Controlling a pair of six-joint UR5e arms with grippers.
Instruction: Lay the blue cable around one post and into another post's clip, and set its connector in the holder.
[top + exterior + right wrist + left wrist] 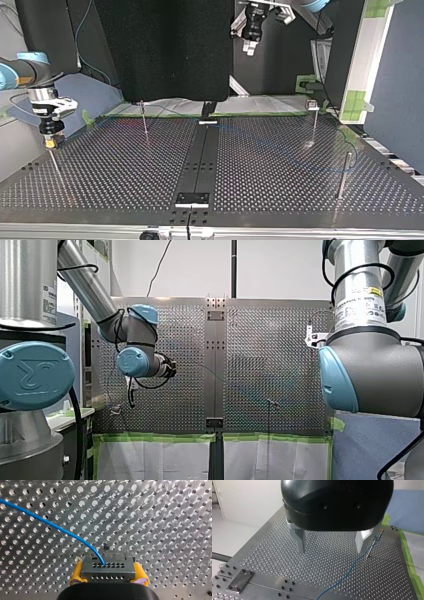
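My right gripper [108, 577] is shut on a grey connector [108, 567] with rows of small holes, its yellow pads [76, 575] pressing both sides. The blue cable [62, 531] leaves the connector and curves away over the perforated table. In the top view this gripper [50, 141] hangs low at the left, just above a thin post [54, 162]. My left gripper [331, 550] hovers open and empty, high over the table. Beside its finger the blue cable [352, 566] runs along the plate to a slim post [374, 543] with a clip [381, 530].
The top view shows three more posts: one far left of centre [144, 119], one with a clip [313, 105] at the far right, and a plain one [343, 175] near right. A dark centre strip [200, 160] carries small brackets [192, 199]. Green tape edges the far side.
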